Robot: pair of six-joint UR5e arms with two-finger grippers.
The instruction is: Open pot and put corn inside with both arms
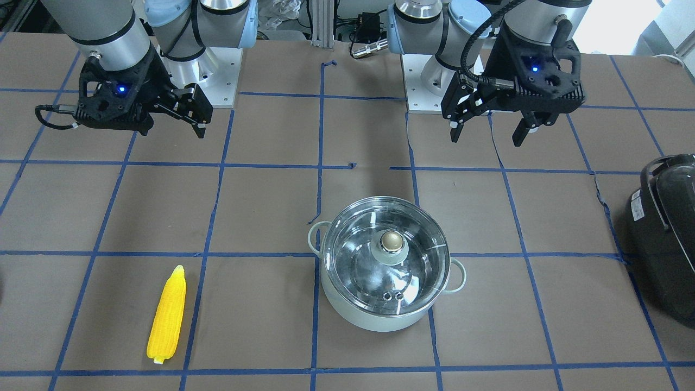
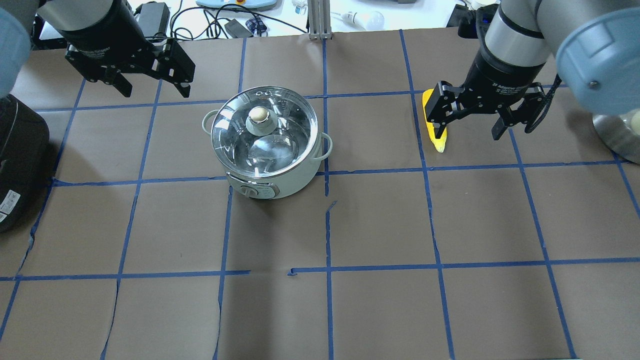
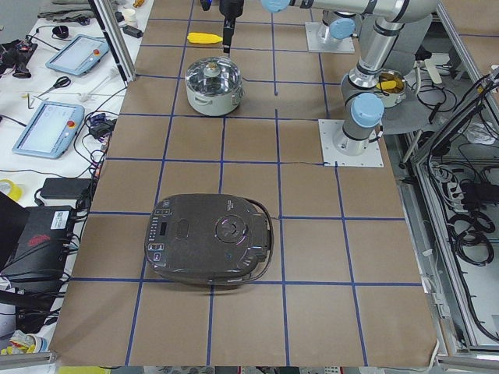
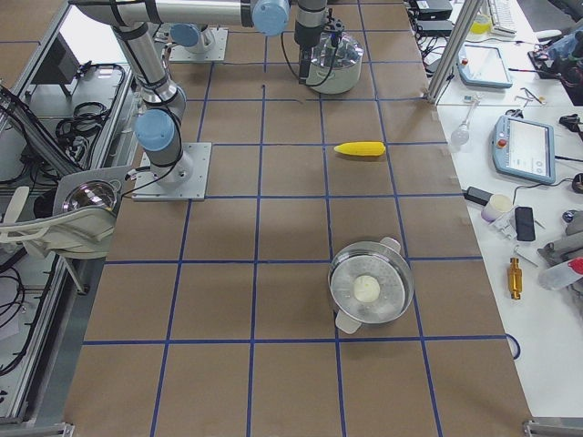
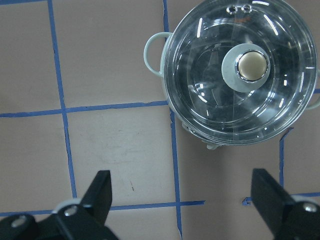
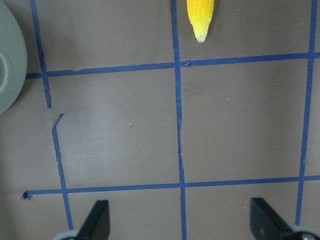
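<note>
The pale-green pot (image 1: 374, 317) stands mid-table with its glass lid (image 1: 358, 255) shut and the brass knob (image 1: 392, 241) on top. It also shows in the overhead view (image 2: 265, 185) and the left wrist view (image 5: 240, 75). The yellow corn (image 1: 167, 315) lies flat on the table, apart from the pot. In the overhead view the corn (image 2: 439, 144) is partly hidden behind my right gripper (image 2: 468, 135), which hovers open and empty above bare table. My left gripper (image 2: 155, 93) is open and empty, up and to the side of the pot. The right wrist view shows the corn's tip (image 6: 200, 17).
A black appliance (image 1: 665, 239) sits at the table's end on my left side; it also shows in the overhead view (image 2: 20, 160). A steel pot (image 4: 369, 291) with a white knob stands at the table's end on my right. Blue tape lines grid the brown table.
</note>
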